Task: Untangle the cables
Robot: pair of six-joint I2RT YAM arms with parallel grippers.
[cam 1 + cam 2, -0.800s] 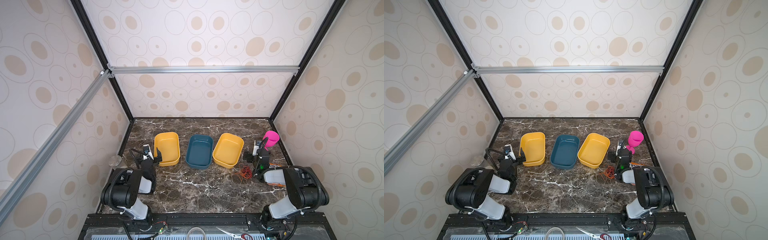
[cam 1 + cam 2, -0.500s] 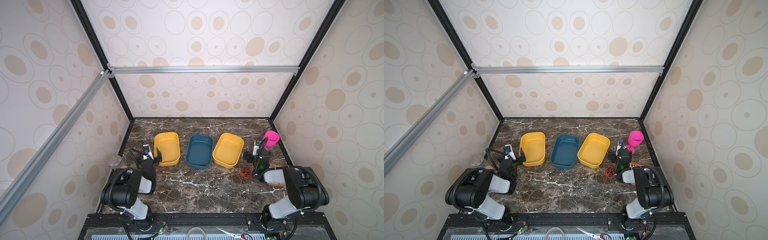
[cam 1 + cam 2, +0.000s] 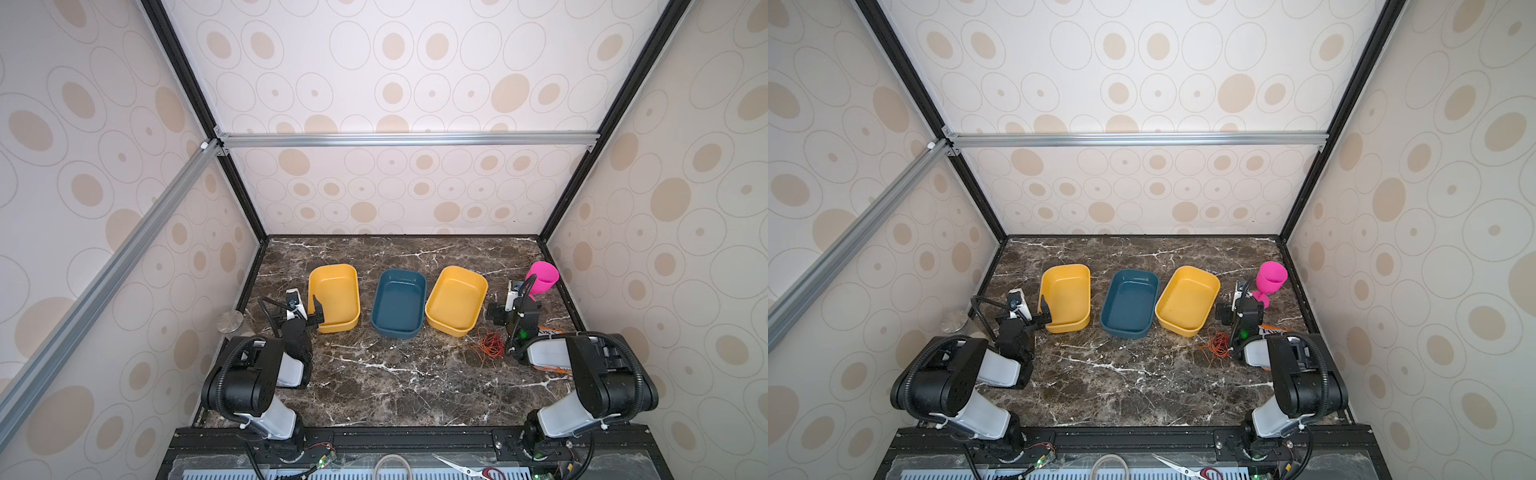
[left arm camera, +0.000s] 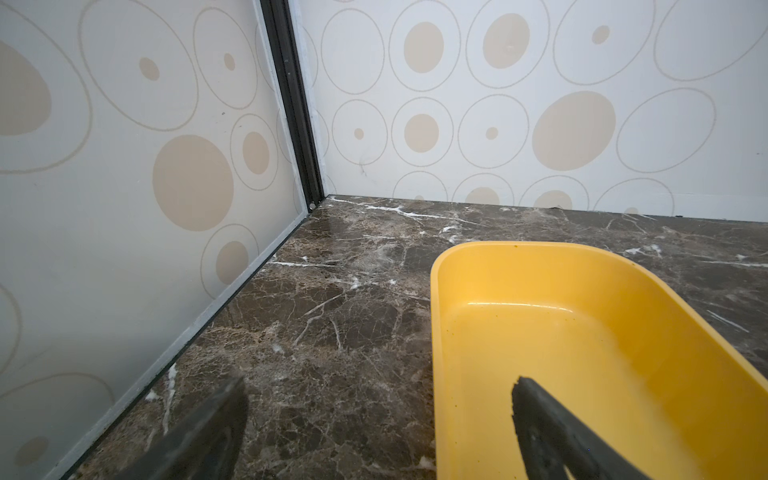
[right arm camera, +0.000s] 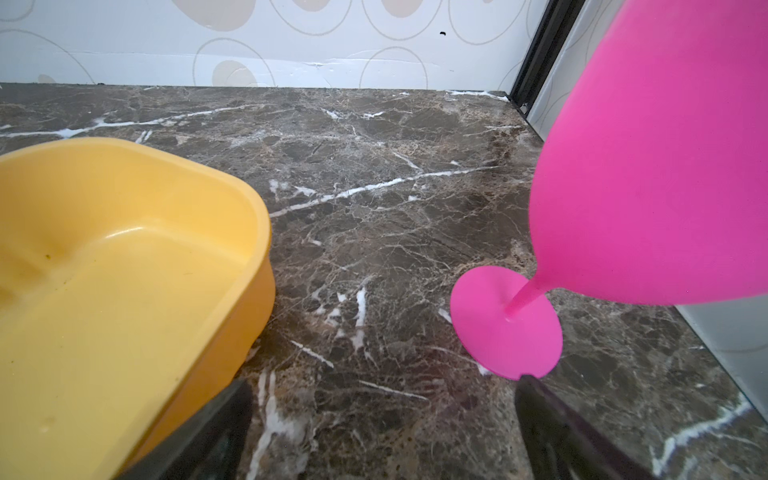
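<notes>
The cables lie as a small tangle of thin orange and red strands on the marble, in front of the right yellow tray; both top views show them, neither wrist view does. My right gripper stands open just behind the tangle and holds nothing. In the right wrist view this gripper hangs over bare marble between the tray and a pink goblet. My left gripper is open at the far left. In its wrist view this gripper has one finger over the left yellow tray, the other over marble.
Three trays stand in a row: yellow, dark blue, yellow. A pink goblet stands at the back right, close to my right gripper. A silver disc lies by the left wall. Scissors lie on the front rail.
</notes>
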